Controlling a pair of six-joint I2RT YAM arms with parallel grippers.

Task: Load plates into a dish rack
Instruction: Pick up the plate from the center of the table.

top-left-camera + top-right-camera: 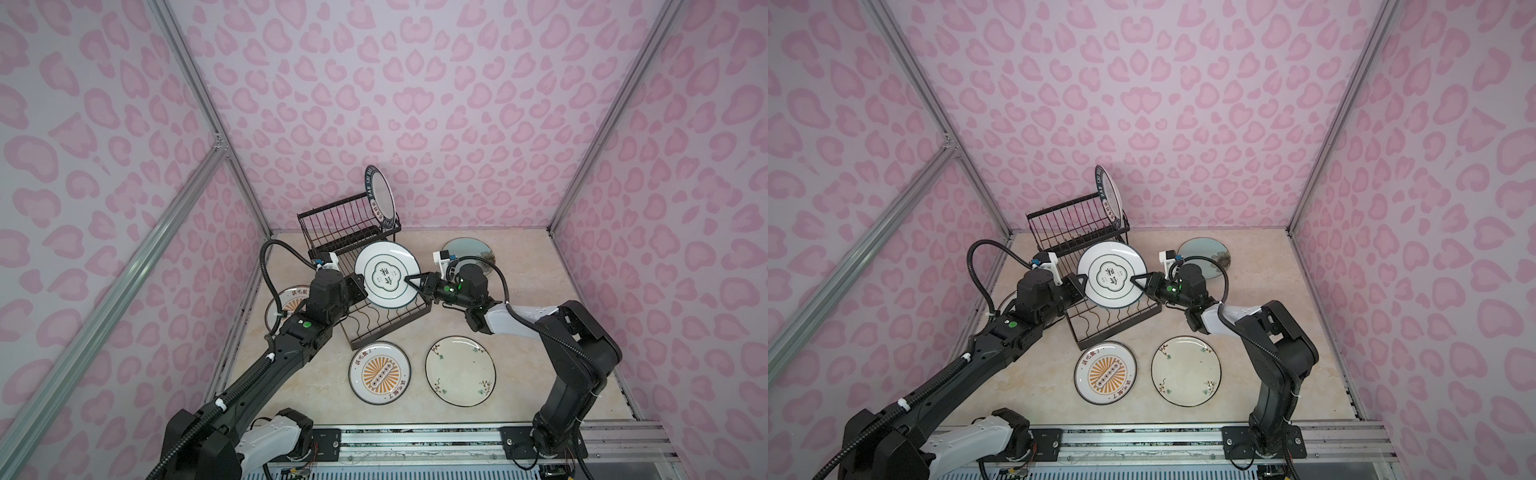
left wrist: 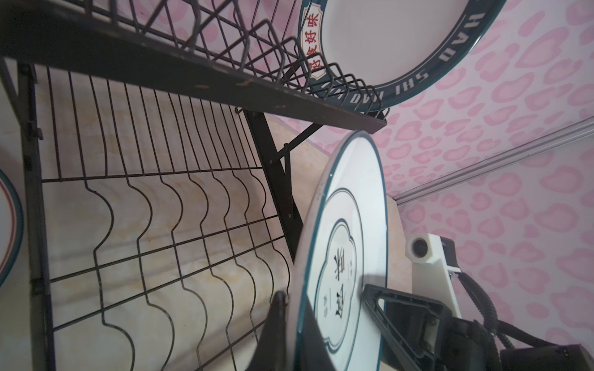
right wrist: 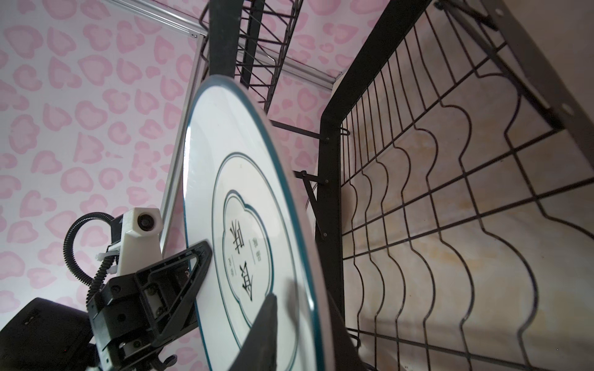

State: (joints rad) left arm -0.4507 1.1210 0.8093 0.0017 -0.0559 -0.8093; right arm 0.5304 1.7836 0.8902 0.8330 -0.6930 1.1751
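Pink heart-blotch walls on three sides, cut off at the edges of both top views. Pale marbled table [image 1: 519,374] below, near edge lost behind the mounting rail. Cropped at the bottom corner: elbow of the left arm.

At the table's back left: black wire dish rack [image 1: 340,226], with the raised slotted tier behind and the flat lower tray [image 1: 386,328] with wavy dividers in front. On edge at the raised tier's right end: navy lettered-rim plate [image 1: 380,195], lower rim screened by wires. In the left wrist view, "SHI HAO" legible in white on its band, plus red characters 好食好味 on a cream panel, partly behind wire.

Held above the lower tray, face tipped toward the top camera: white quatrefoil plate [image 1: 386,274]. Two large dark characters inside the emblem, not read with confidence. Contact between its lower rim and the tray wires impossible to judge.

Flat on the table in front of the rack, side by side: sunburst plate [image 1: 379,372], rim characters too small to read, and floral-sprig plate [image 1: 460,371]. Left of the rack, largely under the left arm: second sunburst plate [image 1: 286,301]. At the back right, partly behind the right wrist camera and cable: blue-green plate [image 1: 473,247].

Clamped on the quatrefoil plate's left rim: left gripper [image 1: 357,284]. Astride the opposite rim: right gripper [image 1: 411,280], one finger across the face, the other behind. Pressed tight or merely close, cannot tell.
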